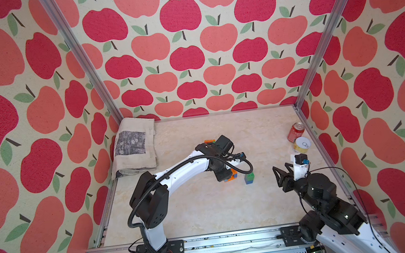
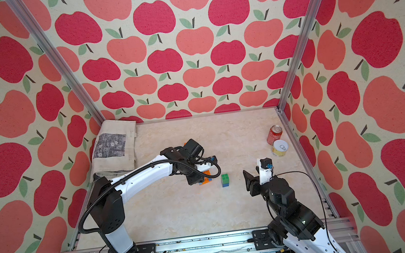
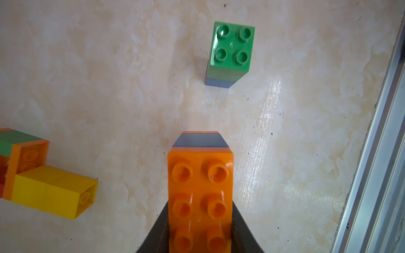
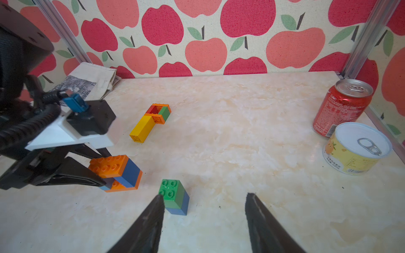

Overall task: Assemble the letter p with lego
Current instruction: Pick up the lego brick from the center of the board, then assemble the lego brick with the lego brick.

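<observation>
Lego stack (image 3: 200,186) of orange and blue sits clamped in the left fingers (image 3: 160,234), right fingers (image 4: 149,223) parted and empty

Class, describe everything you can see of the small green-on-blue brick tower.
The green-on-blue tower is two glossy plastic square bricks joined: green on top with four round studs, blue beneath. It stands upright on the marbled table, touching nothing else, between the orange-and-blue stack held by the left gripper and the open right gripper.

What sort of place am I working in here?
Probably a robot test booth: aluminium posts and apple-print walls box in a marble-look table, and the left arm and right arm are bolted to a rail at its front.
</observation>
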Available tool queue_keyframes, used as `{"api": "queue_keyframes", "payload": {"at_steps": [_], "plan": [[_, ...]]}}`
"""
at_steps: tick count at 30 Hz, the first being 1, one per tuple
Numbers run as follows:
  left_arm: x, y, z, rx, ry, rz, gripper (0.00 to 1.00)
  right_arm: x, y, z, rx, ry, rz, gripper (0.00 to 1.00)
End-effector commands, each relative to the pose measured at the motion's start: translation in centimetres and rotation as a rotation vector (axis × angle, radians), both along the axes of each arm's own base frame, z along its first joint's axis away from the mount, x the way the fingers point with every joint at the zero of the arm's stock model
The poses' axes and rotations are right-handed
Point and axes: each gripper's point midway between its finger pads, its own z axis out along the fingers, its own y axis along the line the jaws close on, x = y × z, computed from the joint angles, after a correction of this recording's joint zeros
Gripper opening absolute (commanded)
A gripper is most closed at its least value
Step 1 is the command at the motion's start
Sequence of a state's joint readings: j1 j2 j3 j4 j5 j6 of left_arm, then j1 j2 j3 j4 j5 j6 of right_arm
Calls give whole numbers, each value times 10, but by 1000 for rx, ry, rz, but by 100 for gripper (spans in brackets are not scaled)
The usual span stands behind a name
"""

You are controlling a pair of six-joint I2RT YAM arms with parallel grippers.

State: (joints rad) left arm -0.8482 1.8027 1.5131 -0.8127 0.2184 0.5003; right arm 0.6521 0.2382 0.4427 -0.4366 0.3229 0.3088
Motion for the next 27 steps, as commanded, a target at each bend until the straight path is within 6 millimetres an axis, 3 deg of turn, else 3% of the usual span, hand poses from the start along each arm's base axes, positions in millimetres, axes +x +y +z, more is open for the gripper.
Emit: {"api": "queue_keyframes", "payload": {"at_steps": [1,9,17,27], "plan": [[-8,-2,26,-5,21,-19,25,-1,-10,-13,-4,32,-52,62],[-1,-40,44,-12,37,39,26,-2,-11,-22,1,48,-56,62],[-7,-74,35,37,63,44,27,-4,-14,-27,14,47,-68,62],[-11,-92,23,96,50,14,27,-5,-14,-35,19,55,-66,62]]}}
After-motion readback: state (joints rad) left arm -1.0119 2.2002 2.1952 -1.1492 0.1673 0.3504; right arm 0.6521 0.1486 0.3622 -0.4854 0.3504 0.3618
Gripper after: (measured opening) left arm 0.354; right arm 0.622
